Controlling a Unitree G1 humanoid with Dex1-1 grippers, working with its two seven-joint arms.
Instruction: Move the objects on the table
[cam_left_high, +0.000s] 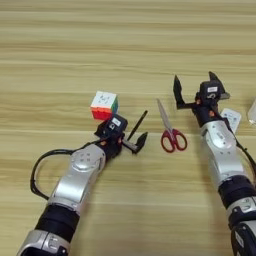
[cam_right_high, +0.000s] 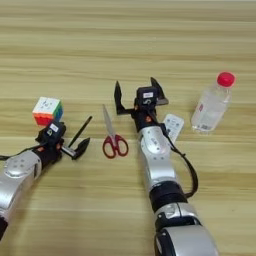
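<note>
A multicoloured puzzle cube (cam_left_high: 104, 105) sits left of centre. Just in front of it my left gripper (cam_left_high: 123, 138) is low over the table and open, one finger (cam_left_high: 141, 141) spread to the right. The near end of the thin black pen (cam_left_high: 138, 124) lies slanted between its fingers. The red-handled scissors (cam_left_high: 170, 131) lie shut, blades pointing away. My right gripper (cam_right_high: 137, 91) hovers open beyond them, holding nothing. The white remote control (cam_right_high: 173, 126) lies right of that wrist, partly hidden by it. The clear red-capped bottle (cam_right_high: 212, 105) stands upright at the right.
The wooden table (cam_left_high: 125, 45) runs bare across the far half. A black cable (cam_left_high: 37, 167) loops out beside my left forearm. My right forearm (cam_right_high: 156, 160) lies over the table between the scissors and the remote control.
</note>
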